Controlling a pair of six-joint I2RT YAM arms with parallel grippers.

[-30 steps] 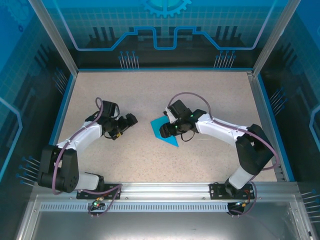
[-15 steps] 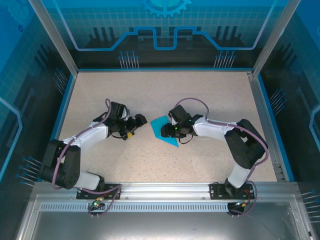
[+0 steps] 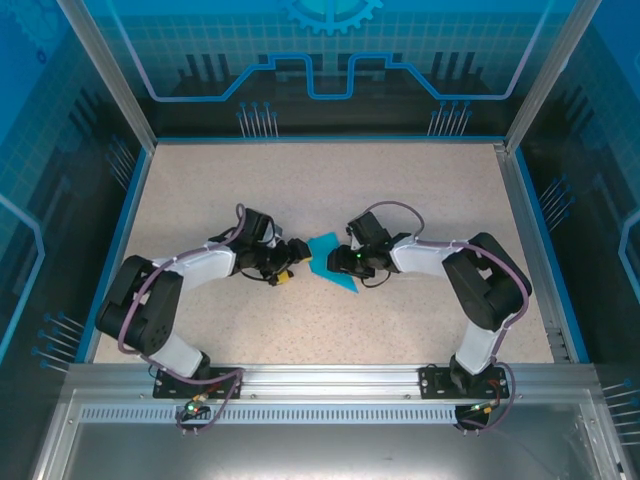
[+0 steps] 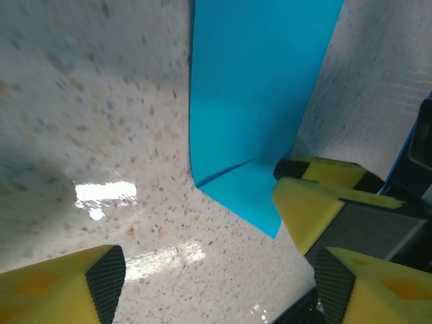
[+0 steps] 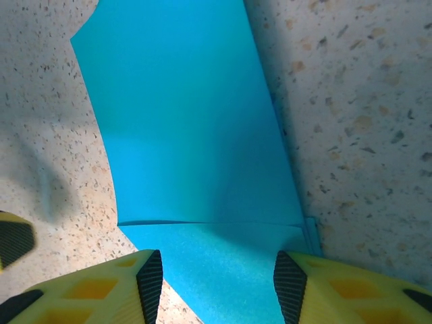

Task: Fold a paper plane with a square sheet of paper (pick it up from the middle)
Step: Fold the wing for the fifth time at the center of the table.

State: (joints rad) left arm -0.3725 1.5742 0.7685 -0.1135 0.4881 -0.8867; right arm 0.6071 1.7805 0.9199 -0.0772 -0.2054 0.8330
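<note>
Square sheet of paper (image 3: pixel 328 262): teal, part-folded, flat at centre of table (image 3: pixel 300 190), between open-jawed left gripper (image 3: pixel 298 262) and open-jawed right gripper (image 3: pixel 347 262) straddling its crease; risk: a misaligned pinch likely crumples or drags the thin edge.

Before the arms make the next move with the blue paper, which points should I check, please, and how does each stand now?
1. The sheet of paper lies on the table, one crease showing: ok.
2. Left gripper open, a sheet corner ahead of it: ok.
3. Right gripper open, jaws apart over the sheet: ok.
4. Sheet gripped: not ok, no jaws shut on it.
5. Gap between the two grippers: cannot tell, they are close.
</note>
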